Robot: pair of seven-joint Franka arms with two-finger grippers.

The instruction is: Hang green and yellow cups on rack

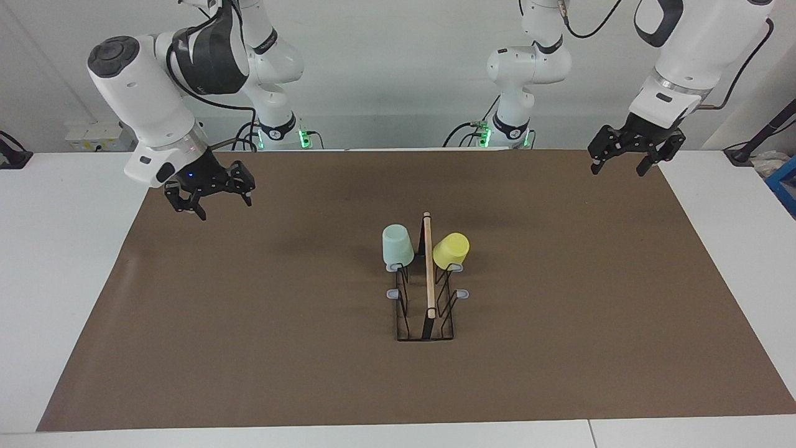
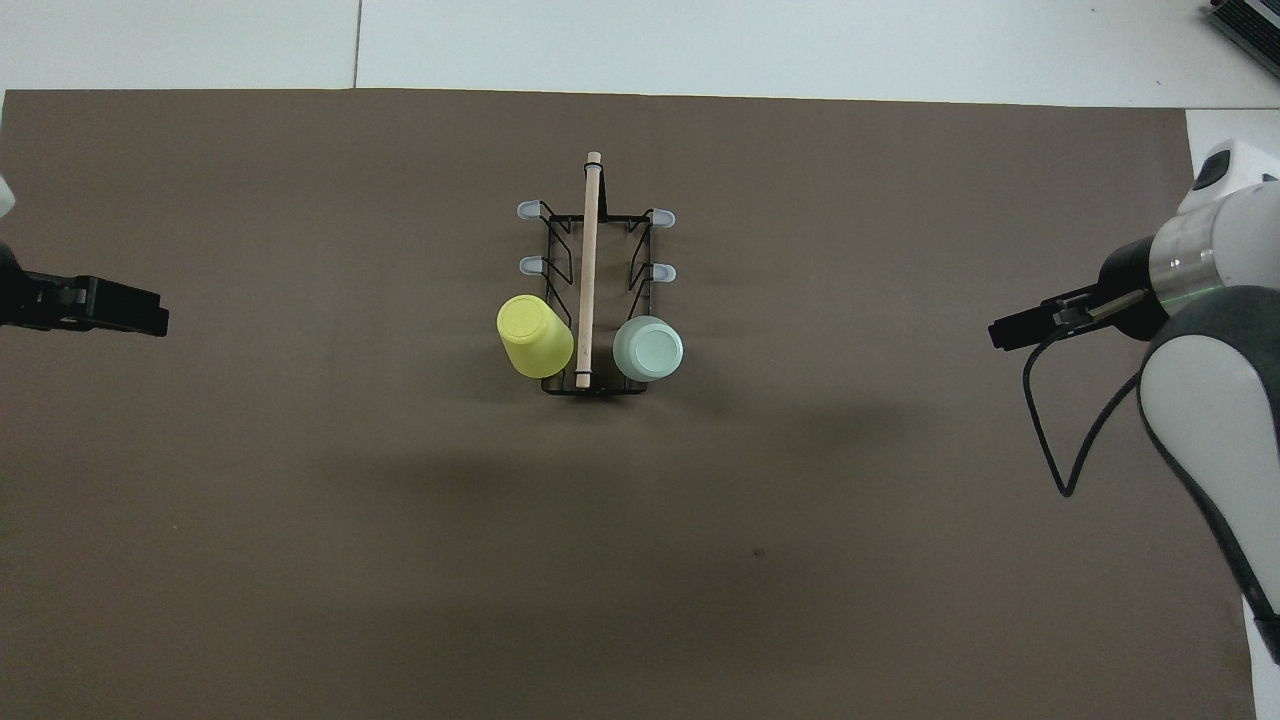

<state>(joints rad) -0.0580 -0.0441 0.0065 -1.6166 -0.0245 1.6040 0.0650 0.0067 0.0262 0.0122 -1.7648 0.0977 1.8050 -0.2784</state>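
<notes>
The black wire rack (image 1: 429,274) with its wooden rod stands in the middle of the brown mat, and also shows in the overhead view (image 2: 588,260). The mint green cup (image 1: 398,244) (image 2: 648,348) sits upside down on a prong at the rack's end nearest the robots, on the right arm's side. The yellow cup (image 1: 451,250) (image 2: 535,335) sits tilted, mouth down, on the matching prong on the left arm's side. My right gripper (image 1: 217,202) (image 2: 1000,333) hangs open and empty over the mat's right-arm end. My left gripper (image 1: 619,168) (image 2: 155,320) hangs open and empty over the left-arm end.
The brown mat (image 1: 249,342) covers most of the white table. The other prongs (image 1: 461,293) with grey tips on the rack carry nothing. A blue bin (image 1: 786,183) shows at the table's left-arm end.
</notes>
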